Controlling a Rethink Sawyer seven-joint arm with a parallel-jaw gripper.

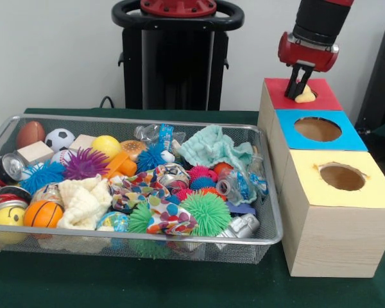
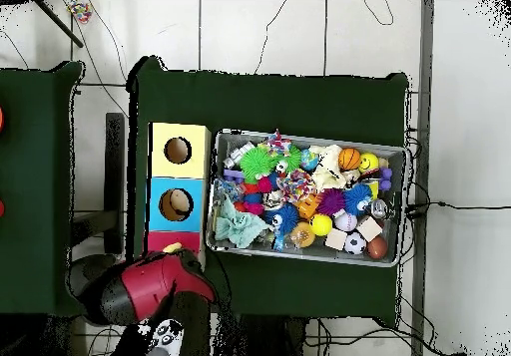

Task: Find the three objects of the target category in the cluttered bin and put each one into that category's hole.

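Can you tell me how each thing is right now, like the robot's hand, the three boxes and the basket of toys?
tool: over the red box, a pale yellow object at its tips.
red box: its hole is mostly covered by the tool and the object.
blue box: hole open, nothing sticking out.
yellow box: hole open, nothing sticking out.
wire basket: full, heaped with balls, cloths and cans.

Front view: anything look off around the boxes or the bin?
Mostly normal. One oddity: a pale yellow object sits at the red box hole, under the pincer, seemingly not dropped through. Whether the pincer is gripping it is unclear. The yellow box hole has a ragged edge. Nothing has spilled outside the bin.
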